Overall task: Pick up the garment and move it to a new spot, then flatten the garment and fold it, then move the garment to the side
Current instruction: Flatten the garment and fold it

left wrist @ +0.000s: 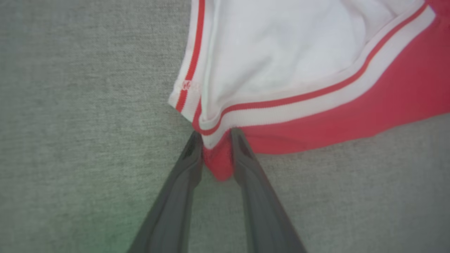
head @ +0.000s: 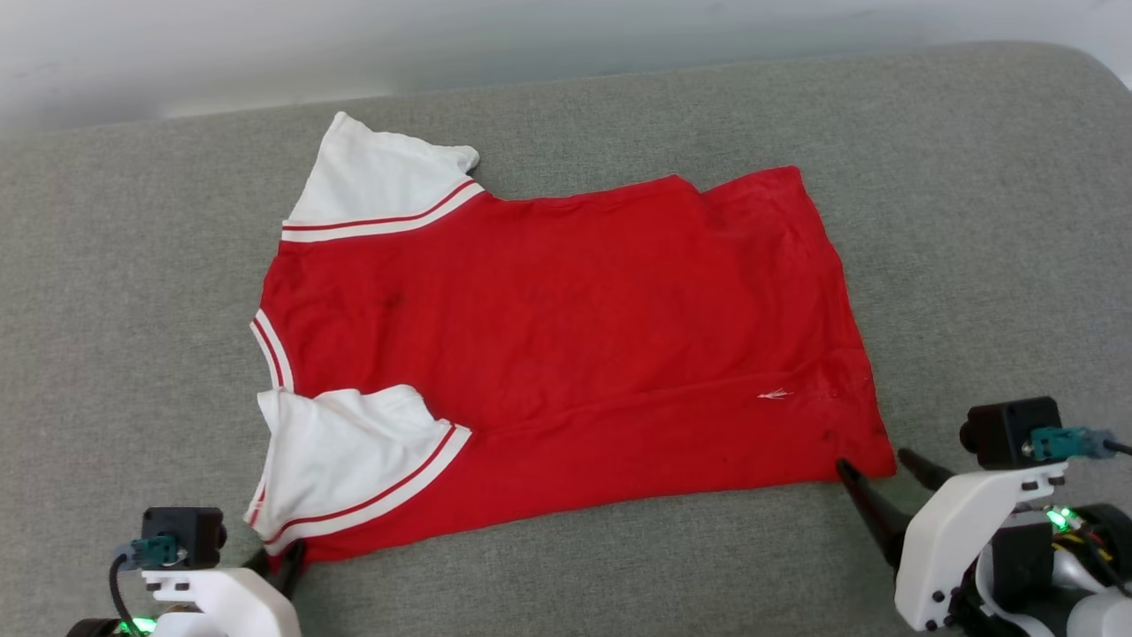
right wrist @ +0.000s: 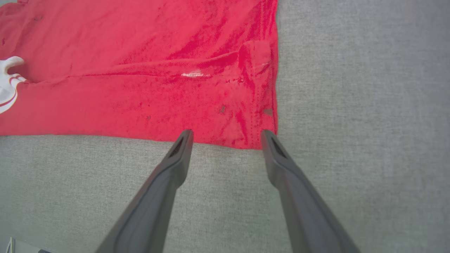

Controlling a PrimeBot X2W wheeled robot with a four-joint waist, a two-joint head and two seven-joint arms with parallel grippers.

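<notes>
The garment (head: 566,336) lies spread flat on the grey cushion, plain red side up, with its white sleeves to the left and its hem to the right. My left gripper (head: 279,562) is at the near left corner, below the nearer white sleeve (left wrist: 281,63). Its fingers are drawn in on a bunched red tip of the garment (left wrist: 218,165). My right gripper (head: 871,460) stands open at the near right hem corner (right wrist: 260,116). Its fingertips (right wrist: 188,135) hover above the cloth's edge and nothing is between them.
The grey fabric cushion (head: 973,221) runs well beyond the shirt on all sides. A pale wall or floor band (head: 265,53) lies behind its far edge. A small white fleck (head: 775,395) sits on the red cloth near the hem.
</notes>
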